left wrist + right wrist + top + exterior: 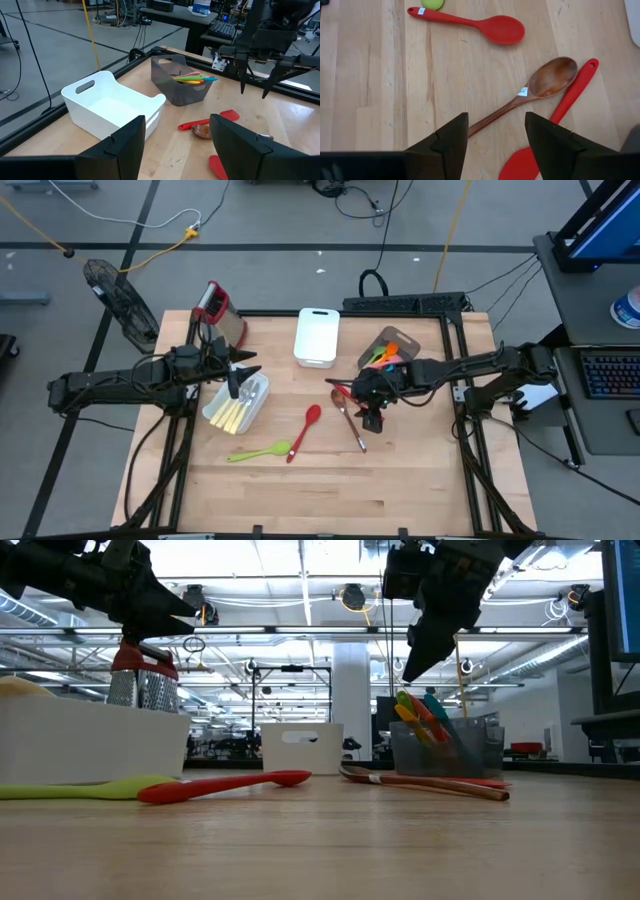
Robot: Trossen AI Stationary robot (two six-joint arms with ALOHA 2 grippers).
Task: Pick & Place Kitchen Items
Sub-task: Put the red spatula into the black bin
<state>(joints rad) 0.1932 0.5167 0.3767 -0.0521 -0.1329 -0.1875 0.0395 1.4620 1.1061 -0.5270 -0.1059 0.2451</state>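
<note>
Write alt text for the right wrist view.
The right gripper hangs with open jaws above a brown wooden spoon on the wooden table. A red spatula lies beside it, touching the bowl, and a red spoon lies farther off.

On your bench [330, 480], the bin holding cutlery [236, 404] sits at the left under the left tool [238, 383], with the box grater [217, 311] behind it. The empty bin [317, 336] stands at the middle rear, and the bin with utensils [388, 350] lies to its right. Two spoons [303, 432] lie side by side near the centre, while a wooden spoon [347, 415] and a spatula [555, 125] lie together below the right tool [372, 417].
</note>
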